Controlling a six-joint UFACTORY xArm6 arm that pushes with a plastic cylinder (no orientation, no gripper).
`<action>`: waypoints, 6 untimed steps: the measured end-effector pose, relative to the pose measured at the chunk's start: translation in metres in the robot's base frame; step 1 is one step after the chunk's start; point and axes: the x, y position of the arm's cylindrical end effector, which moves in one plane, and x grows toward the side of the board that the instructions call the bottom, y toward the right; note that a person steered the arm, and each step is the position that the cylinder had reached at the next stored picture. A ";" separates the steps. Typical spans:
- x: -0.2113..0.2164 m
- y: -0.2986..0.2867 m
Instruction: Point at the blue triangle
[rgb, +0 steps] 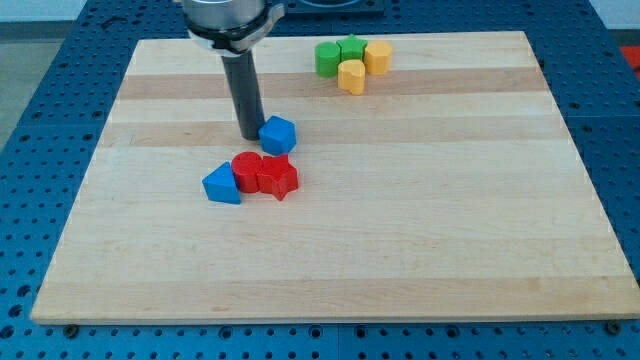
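Observation:
The blue triangle (222, 185) lies on the wooden board (420, 230) left of centre, touching a red round block (247, 169) on its right. A red star-shaped block (278, 178) sits next to that red block. A blue cube-like block (278, 134) stands just above the red pair. My tip (250, 136) rests on the board right beside the blue cube's left side, above and to the right of the blue triangle, about a block's width away from it.
At the view's top, a cluster of two green blocks (327, 59) (351, 47) and two yellow blocks (378, 56) (351, 76) sits near the board's far edge. The board lies on a blue perforated table (40, 150).

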 end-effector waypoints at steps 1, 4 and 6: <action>-0.003 0.008; 0.011 -0.054; 0.086 -0.099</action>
